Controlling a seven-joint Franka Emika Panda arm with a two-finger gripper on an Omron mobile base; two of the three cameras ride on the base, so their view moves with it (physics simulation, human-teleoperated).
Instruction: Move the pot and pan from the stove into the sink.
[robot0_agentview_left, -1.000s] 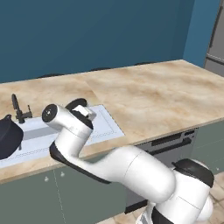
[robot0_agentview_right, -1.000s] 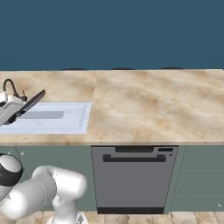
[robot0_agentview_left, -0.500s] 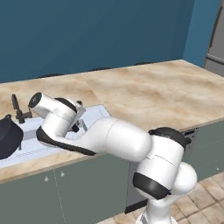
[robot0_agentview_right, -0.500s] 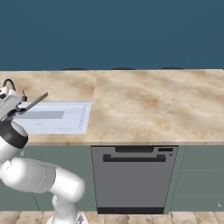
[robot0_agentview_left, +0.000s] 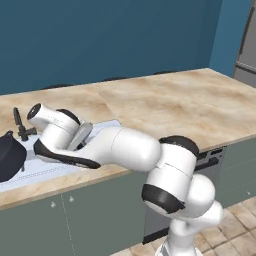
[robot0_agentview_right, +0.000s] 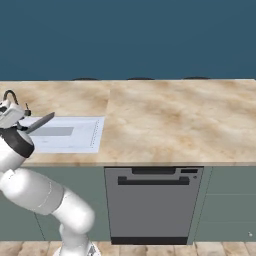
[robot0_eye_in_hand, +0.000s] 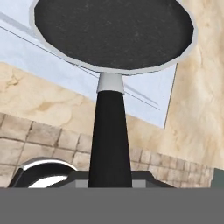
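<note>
Your arm has swung left with fingers pinching the pan (robot0_eye_in_hand: 113, 33) handle; release early over the sink (robot0_agentview_left: 47, 165) and it clatters

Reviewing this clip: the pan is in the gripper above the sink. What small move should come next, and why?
Probably lower the pan a little into the sink before letting go. The gripper is shut on the pan's handle, and the pan hangs over the pale basin next to the beige counter. The pot already sits at the sink's far end.
</note>
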